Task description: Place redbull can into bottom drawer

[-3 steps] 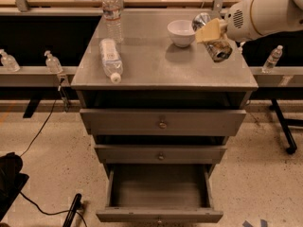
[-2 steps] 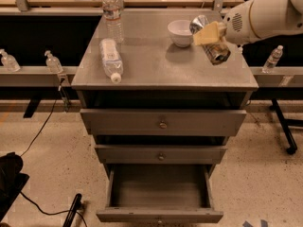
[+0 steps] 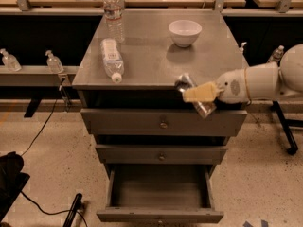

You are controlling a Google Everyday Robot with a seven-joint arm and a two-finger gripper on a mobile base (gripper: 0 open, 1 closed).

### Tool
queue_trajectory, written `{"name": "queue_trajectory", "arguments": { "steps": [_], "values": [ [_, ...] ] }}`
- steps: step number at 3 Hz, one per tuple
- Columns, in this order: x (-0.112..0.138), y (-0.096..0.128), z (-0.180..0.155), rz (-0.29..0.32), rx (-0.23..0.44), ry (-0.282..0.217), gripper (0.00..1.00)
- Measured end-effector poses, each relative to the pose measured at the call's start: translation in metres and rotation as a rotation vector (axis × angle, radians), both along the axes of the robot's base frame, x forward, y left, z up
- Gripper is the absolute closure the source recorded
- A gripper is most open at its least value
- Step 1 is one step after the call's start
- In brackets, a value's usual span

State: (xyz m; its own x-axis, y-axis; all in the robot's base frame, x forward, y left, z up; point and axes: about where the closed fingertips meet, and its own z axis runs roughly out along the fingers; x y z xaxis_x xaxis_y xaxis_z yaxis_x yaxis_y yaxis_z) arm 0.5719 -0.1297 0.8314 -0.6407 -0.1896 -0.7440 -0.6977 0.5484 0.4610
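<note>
Gripper (image 3: 201,94), reaching in from 3 o'clock, is clamped across the middle of the redbull can (image 3: 204,109). It holds the can tilted just off the front edge of the cabinet (image 3: 156,65), at about 5 o'clock of its top, likely so the can clears the top before going down. Of three drawers, only the bottom drawer (image 3: 160,215), at 6 o'clock, stands pulled out, ready to receive. Two bottles share the top: an upright bottle (image 3: 113,13) at 11 o'clock, a lying bottle (image 3: 111,58) at 9 o'clock. One white bowl (image 3: 184,32) sits at 1 o'clock. One can.
</note>
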Motion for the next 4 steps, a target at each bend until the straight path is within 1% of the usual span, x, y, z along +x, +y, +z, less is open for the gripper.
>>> {"name": "queue_trajectory", "arguments": {
  "steps": [1, 2, 3, 4],
  "values": [
    [-0.017, 0.005, -0.021, 0.121, 0.003, -0.041, 1.0],
    [-0.025, 0.011, -0.04, 0.194, -0.089, -0.067, 1.0],
    [-0.058, 0.0, -0.102, 0.407, -0.3, -0.15, 1.0],
    [-0.056, 0.001, -0.099, 0.414, -0.297, -0.167, 1.0]
  ]
}}
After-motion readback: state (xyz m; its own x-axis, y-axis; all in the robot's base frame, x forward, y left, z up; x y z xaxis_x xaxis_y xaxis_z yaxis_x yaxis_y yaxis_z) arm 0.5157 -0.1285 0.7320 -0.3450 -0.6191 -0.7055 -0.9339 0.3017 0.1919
